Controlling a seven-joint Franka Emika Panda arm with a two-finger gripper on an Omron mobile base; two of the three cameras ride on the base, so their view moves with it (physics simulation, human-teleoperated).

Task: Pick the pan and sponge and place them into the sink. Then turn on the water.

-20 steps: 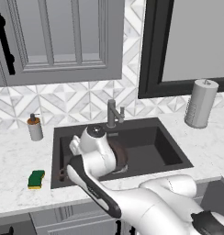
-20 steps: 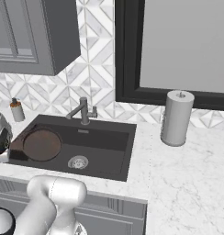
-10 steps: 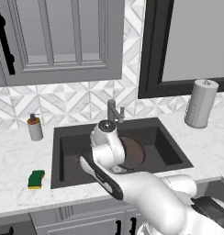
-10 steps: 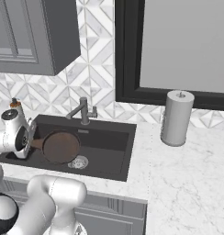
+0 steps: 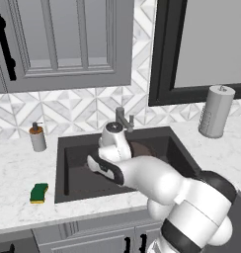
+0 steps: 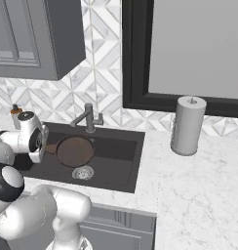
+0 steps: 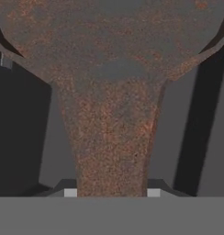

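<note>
The dark-brown pan (image 6: 74,150) lies level inside the sink (image 6: 116,158), just behind the silver drain (image 6: 83,172). Whether it rests on the basin floor I cannot tell. Its handle (image 7: 113,147) runs between my fingertips (image 7: 70,192), and my gripper (image 7: 112,192) is shut on it. From the left, my arm covers most of the pan (image 5: 138,148), leaving a brown sliver. My hand (image 6: 32,139) hangs over the basin's left side. The green-and-yellow sponge (image 5: 39,193) lies on the marble left of the sink (image 5: 68,170). No stream falls from the faucet (image 5: 123,119).
A grey soap dispenser (image 5: 37,138) stands at the back left of the counter. To the right of the sink is a tall paper towel roll (image 6: 188,125). Cabinets hang above, and a dark-framed window sits to the right of the faucet (image 6: 88,118).
My arm has swung right across the sink, carrying the pan from the basin's left side toward its middle. The sponge has not moved.
</note>
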